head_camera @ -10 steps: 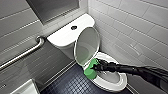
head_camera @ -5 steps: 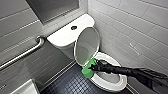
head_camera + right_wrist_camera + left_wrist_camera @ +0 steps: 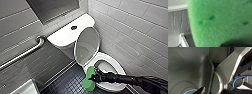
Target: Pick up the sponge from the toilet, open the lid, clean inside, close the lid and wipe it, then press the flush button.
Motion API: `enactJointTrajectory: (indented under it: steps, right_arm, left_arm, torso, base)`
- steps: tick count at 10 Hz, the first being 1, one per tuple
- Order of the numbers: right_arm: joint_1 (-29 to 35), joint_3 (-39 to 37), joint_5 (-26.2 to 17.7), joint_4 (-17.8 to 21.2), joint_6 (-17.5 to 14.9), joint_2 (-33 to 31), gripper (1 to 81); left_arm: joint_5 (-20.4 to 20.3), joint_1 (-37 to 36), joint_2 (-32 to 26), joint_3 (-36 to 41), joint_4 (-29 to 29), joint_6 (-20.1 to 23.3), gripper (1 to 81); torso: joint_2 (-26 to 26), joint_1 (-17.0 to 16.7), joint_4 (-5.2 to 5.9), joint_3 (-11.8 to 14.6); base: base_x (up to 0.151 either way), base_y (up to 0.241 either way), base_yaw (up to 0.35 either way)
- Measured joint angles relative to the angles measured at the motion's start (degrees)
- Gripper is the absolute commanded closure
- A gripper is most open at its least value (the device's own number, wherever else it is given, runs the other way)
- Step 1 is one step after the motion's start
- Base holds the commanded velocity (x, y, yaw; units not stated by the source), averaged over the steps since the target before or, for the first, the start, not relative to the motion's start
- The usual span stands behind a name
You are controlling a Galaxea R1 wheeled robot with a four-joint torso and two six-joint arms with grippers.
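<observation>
Right gripper (image 3: 95, 78) is recorded in the head view at the end of a dark arm entering from the right, clamped on the sponge (image 3: 89, 80). The sponge is held upright against the outer front-left rim of the toilet (image 3: 113, 86), partly over the dark tiled floor (image 3: 67, 83). The lid (image 3: 86, 46) is raised and leans back toward the tank. The flush button (image 3: 73, 27) is noted as a dark spot in the middle of the flat white tank top. A metal grab bar (image 3: 25, 53) is mounted on the grey tiled wall to the left of the tank.

Left wrist view: dark grey curved robot panels are seen close up, with a blue cable (image 3: 238, 78) looped beside them. A dark tip of the left gripper (image 3: 200, 90) is seen at the frame edge; whether it is apart or together cannot be told.

Right wrist view: the sponge (image 3: 221, 21) is seen pressed close to the camera, green with a few darker pores. Grey wall tiles (image 3: 176, 21) are visible beside it.
</observation>
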Motion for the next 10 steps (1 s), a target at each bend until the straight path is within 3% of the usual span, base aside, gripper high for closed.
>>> enactJointTrajectory:
  steps: [10]
  right_arm:
    - [-6.27, 18.03, 0.46, -1.18, 1.94, -24.52, 81.1]
  left_arm:
    - [0.00, 0.00, 0.48, -0.04, 0.04, 0.02, 1.0]
  torso:
    - [0.00, 0.00, 0.00, 0.00]
  base:
    - [0.000, 0.000, 0.000]
